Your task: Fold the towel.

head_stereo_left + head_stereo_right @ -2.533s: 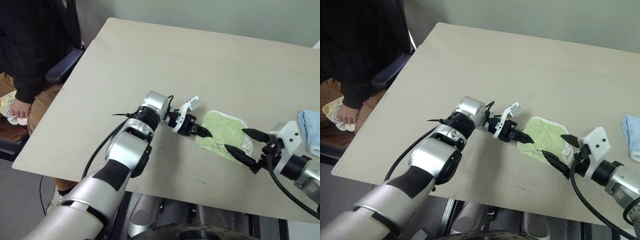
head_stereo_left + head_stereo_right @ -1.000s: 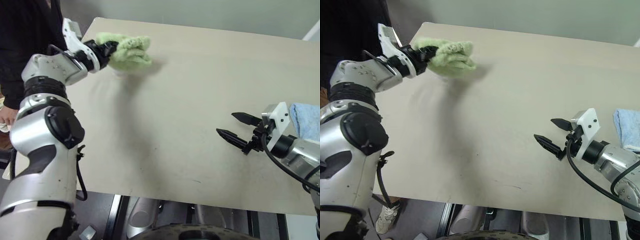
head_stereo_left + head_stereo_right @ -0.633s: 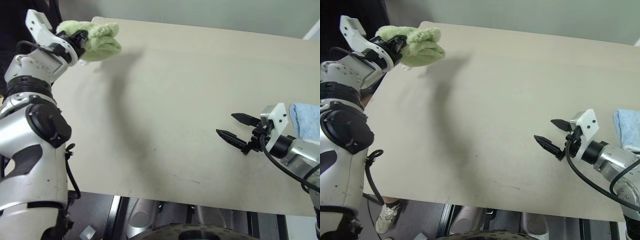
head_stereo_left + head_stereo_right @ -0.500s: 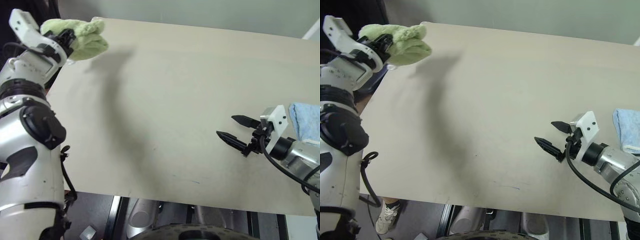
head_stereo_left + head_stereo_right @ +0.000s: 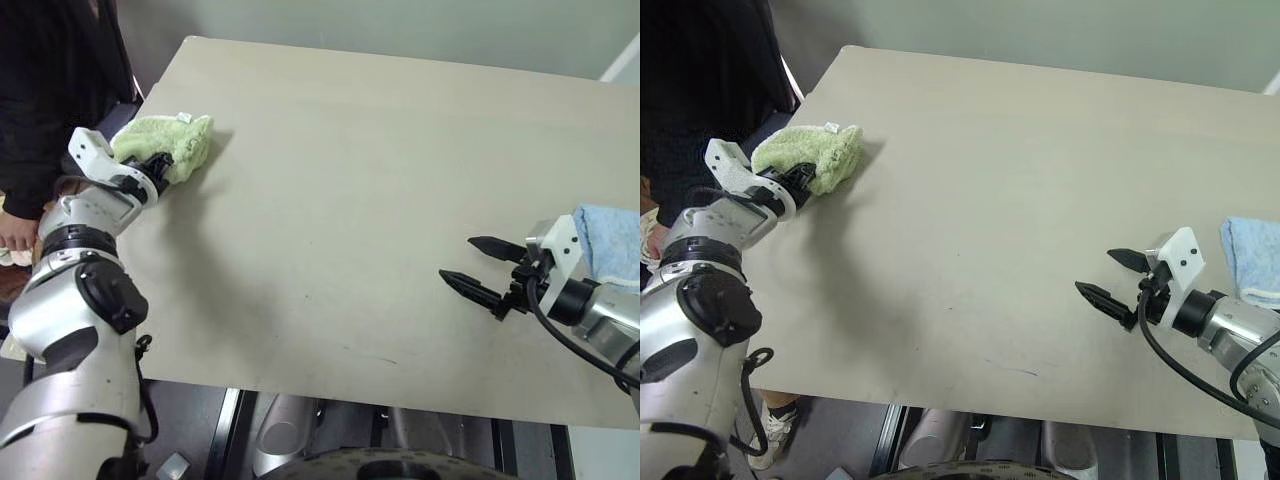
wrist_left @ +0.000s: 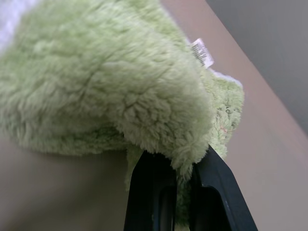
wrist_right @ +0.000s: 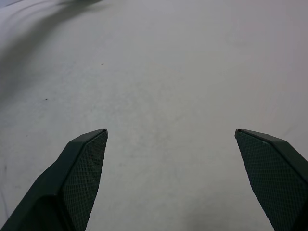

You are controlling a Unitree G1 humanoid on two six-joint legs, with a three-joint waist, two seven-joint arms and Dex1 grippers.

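The light green towel [image 5: 172,142] is bunched in a fluffy wad at the table's far left edge, resting on the tabletop. My left gripper [image 5: 158,162] is shut on the towel's near side. In the left wrist view the towel [image 6: 106,82] bulges over my two black fingers [image 6: 151,192], which pinch a fold of it, and a small white tag [image 6: 202,52] sticks up from the cloth. My right gripper [image 5: 478,266] hovers open over the bare table near the right front, nothing between its fingers [image 7: 84,168].
A light blue towel [image 5: 612,238] lies at the table's right edge, just behind my right wrist. A person in dark clothes [image 5: 50,90] sits close to the table's left edge, beside the green towel. The beige table [image 5: 370,180] spreads between my arms.
My left gripper has swung left with the green towel, from low over the middle of the table to resting at the table's left edge. The right gripper has stayed put.
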